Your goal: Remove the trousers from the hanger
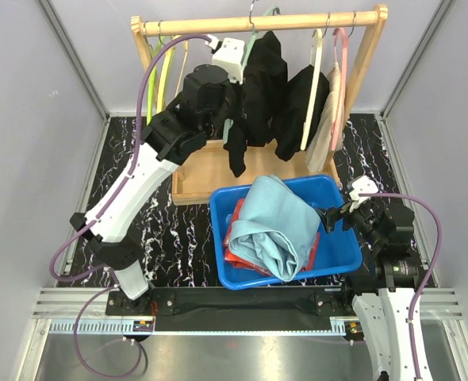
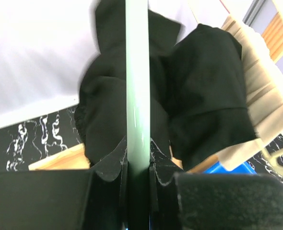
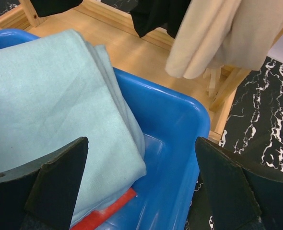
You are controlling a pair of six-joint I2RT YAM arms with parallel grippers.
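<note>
Black trousers (image 1: 264, 79) hang on the wooden rack (image 1: 258, 22) near a beige pair (image 1: 327, 127). The left gripper (image 2: 138, 177) has its jaws pinching a pale green hanger (image 2: 137, 96) among them. Light blue trousers (image 1: 278, 222) lie in the blue bin (image 1: 341, 258), with the right gripper (image 3: 141, 163) over its rim, jaws spread.

Five pairs of trousers are in view. Three hang from the one wooden rack (image 1: 258, 21): a middle black pair (image 1: 264, 87), a second black pair (image 1: 297, 111) and one beige pair (image 1: 327, 131). Two lie in the single blue bin (image 1: 339, 242) in front of the rack: one light blue pair (image 1: 278, 222) and one red patterned pair (image 1: 234, 238). Three hangers on the rack carry cloth: one pale green hanger (image 2: 137, 96), one white hanger (image 1: 316, 63) and one pink hanger (image 1: 342, 71). At the rack's left end hang at least two bare hangers (image 1: 165, 67); their exact number is unclear. Two arms stand before the rack, a left arm (image 1: 131, 198) and a right arm (image 1: 393, 238).
</note>
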